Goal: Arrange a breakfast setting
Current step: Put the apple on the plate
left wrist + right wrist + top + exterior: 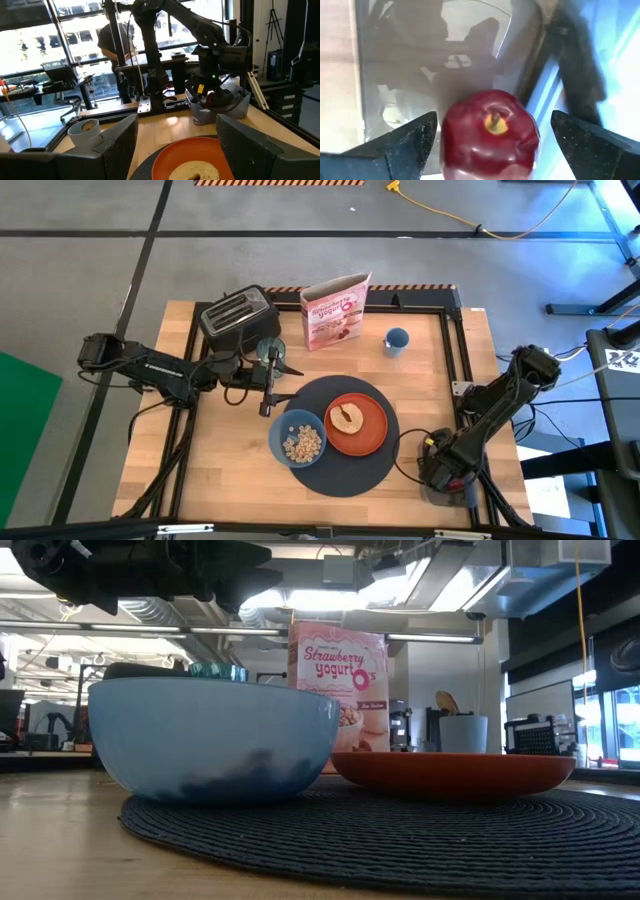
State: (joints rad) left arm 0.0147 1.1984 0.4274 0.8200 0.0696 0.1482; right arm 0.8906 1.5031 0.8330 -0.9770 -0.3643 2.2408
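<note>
The dark-grey mat (350, 465) lies at the table's middle. On it stand the blue bowl (297, 438) with cereal and the orange plate (370, 430) bearing the bagel half (348, 417). The pale-green glass (268, 352) stands upright on the wood at the mat's far left. My left gripper (176, 120) hovers open and empty just left of the mat, beside the glass, pointing toward the plate. My right gripper (495, 125) is open inside a clear bin (445, 485) at the table's right; its fingers stand on either side of the red apple (490, 137). A spoon stands in the mug.
A black toaster (238, 315), a pink cereal box (337, 310) and a blue-grey mug (396, 340) stand along the far side. A black frame rail (455, 350) runs down the right. A person (115, 40) stands beyond the table. Bare wood lies near the front left.
</note>
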